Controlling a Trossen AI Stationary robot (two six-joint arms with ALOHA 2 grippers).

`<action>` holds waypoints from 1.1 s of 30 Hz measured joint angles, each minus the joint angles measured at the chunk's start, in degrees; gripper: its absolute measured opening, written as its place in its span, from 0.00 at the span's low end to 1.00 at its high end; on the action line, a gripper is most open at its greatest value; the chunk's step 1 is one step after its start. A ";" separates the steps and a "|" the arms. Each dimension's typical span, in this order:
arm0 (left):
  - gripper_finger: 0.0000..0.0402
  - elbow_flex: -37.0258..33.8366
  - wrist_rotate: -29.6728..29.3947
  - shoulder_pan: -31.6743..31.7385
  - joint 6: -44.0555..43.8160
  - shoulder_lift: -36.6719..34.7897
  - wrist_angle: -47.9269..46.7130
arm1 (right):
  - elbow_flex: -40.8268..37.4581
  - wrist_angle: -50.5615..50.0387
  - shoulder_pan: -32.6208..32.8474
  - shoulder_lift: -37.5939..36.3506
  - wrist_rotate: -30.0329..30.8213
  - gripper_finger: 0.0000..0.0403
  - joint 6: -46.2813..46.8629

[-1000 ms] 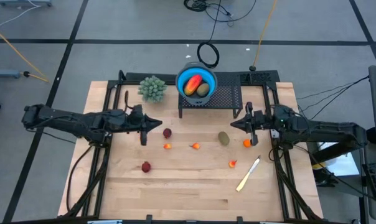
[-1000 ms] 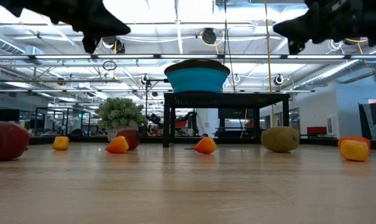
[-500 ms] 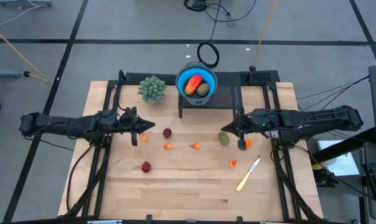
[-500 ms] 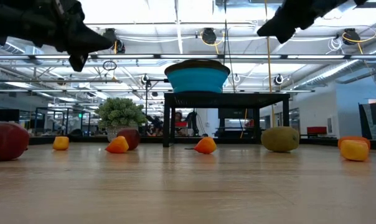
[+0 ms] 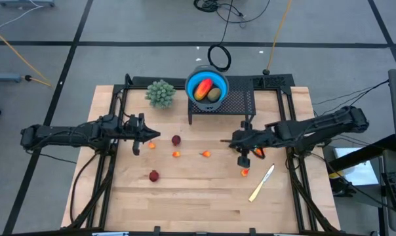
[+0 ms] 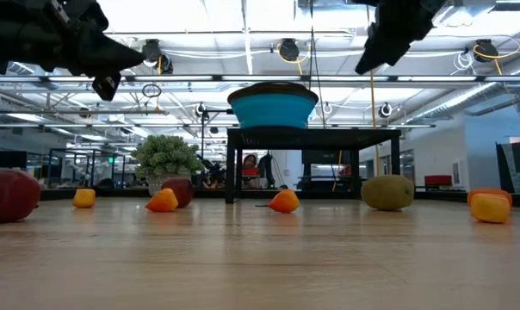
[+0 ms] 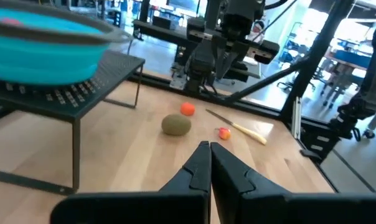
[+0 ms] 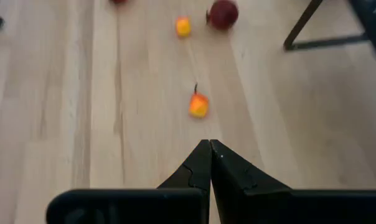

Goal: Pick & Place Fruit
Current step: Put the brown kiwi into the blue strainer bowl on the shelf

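Tabletop (image 5: 204,196): pale wood, centre of the high view.

Bowl (image 5: 207,86): blue, on a black stand (image 5: 234,103) at upper centre; holds a red-yellow oblong (image 5: 202,88) and an olive oval (image 5: 214,95).

Loose fruit, high view:
- dark red ball (image 5: 176,140), centre left
- second red ball (image 5: 153,176), lower left of centre
- orange bits (image 5: 206,154): (image 5: 152,145) beside the left hand, (image 5: 177,155),, (image 5: 244,172) lower right, one partly under the right arm (image 5: 258,153)
- kiwi (image 6: 388,191): right of centre in the low view, hidden under the right arm from above

Other items: plant (image 5: 160,93), upper left; knife (image 5: 261,183), lower right.

Right hand (image 5: 242,139): right of centre, raised above the tabletop, fingers together, carrying nothing. It appears to hang over the kiwi.

Left hand (image 5: 143,131): left of centre, raised, fingers together, empty, waiting.

Step in hand, as judged: picking the kiwi for the bowl. To do it well:
- spread the fingers before descending
- straddle the kiwi's narrow width, as a rounded piece may squirt out of an off-centre pinch
- lift high enough to clear the stand's edge and bowl rim
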 joint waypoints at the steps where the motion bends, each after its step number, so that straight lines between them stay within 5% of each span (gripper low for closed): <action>1: 0.01 -0.50 0.28 0.31 -0.11 0.00 0.01 | 0.58 -1.16 0.18 0.91 -0.04 0.00 0.26; 9: 0.00 -1.74 -0.59 1.32 -1.38 0.07 2.82 | 1.32 -5.47 -0.35 4.76 -2.24 0.00 0.96; 19: 0.04 -1.74 -5.06 1.32 -0.02 0.11 2.90 | 1.32 -10.81 -4.11 5.04 -3.05 0.05 13.11; 33: 0.05 -1.74 -5.40 1.29 0.37 0.11 2.70 | 1.32 -11.68 -8.52 5.04 -6.32 0.40 21.57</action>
